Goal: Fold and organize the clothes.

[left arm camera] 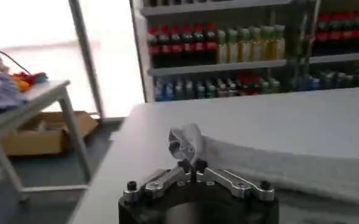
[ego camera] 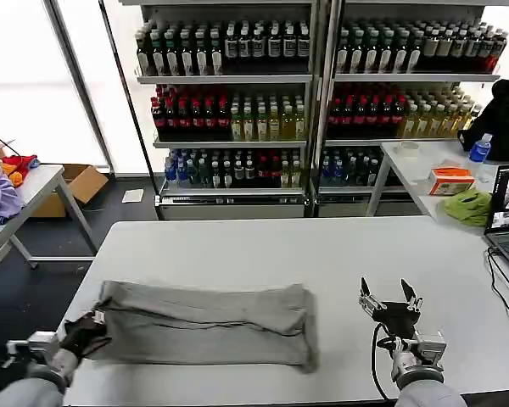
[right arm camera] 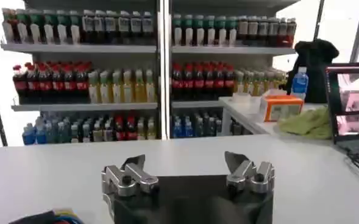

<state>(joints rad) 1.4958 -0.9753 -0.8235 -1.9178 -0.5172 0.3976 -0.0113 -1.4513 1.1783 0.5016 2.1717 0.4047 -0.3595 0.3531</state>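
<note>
Left hand (ego camera: 89,326) sits at the near-left corner of the worktop (ego camera: 322,246), fingers pinched together on a bunched corner of the grey shirt (ego camera: 208,322), likely gripping there so that edge can be lifted and carried over for the next fold. The shirt itself lies as a long flat band across the near-left part of the worktop, already narrowed, so I'd judge folding is partway through. Right hand (ego camera: 388,297) hovers just off the shirt's other end with fingers spread apart and empty, probably waiting its turn.
</note>
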